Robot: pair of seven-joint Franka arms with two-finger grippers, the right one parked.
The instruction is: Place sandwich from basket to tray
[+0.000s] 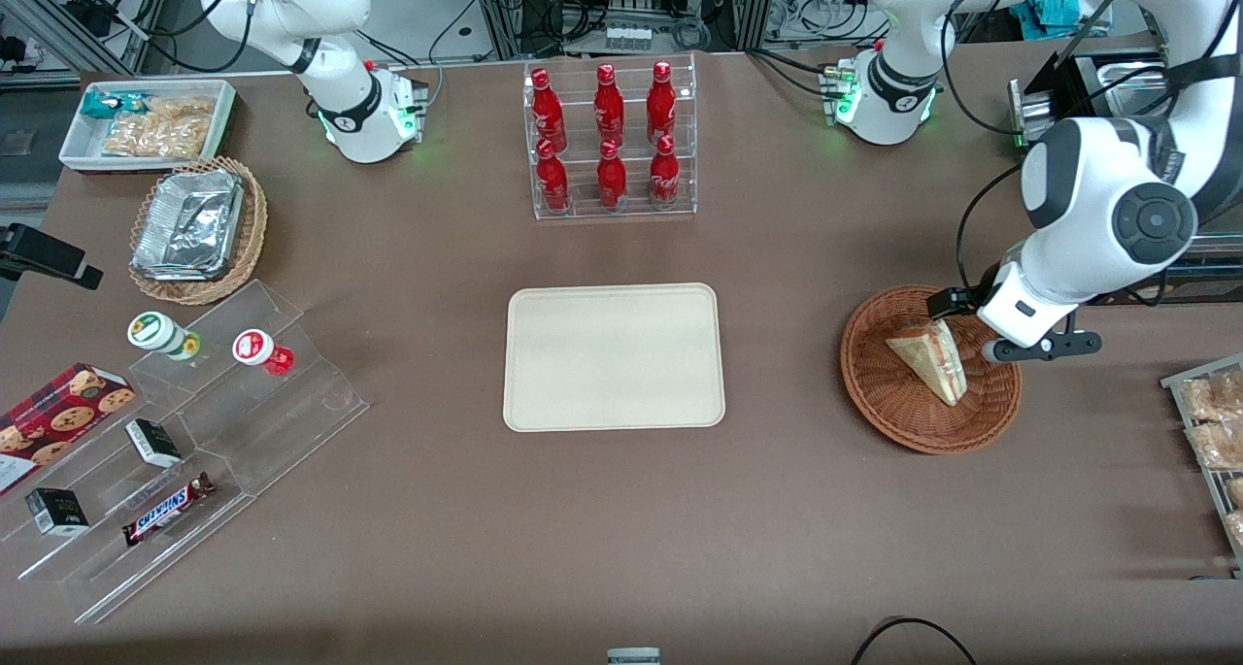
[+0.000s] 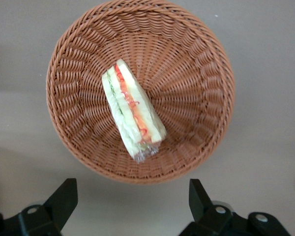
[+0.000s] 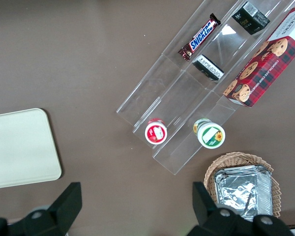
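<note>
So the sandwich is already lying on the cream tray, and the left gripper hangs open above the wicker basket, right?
Not quite. The sandwich is in the basket, not on the tray, which holds nothing; the front view shows both. The rest holds: the left gripper hangs open above the basket, as the left wrist view shows.

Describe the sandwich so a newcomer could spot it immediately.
Find the cream tray at the table's middle, then look toward the working arm's end to the round reddish-brown basket. The sandwich lies in it, under the open claw: the only pale bread wedge, red and green filling along its cut edge.
</note>
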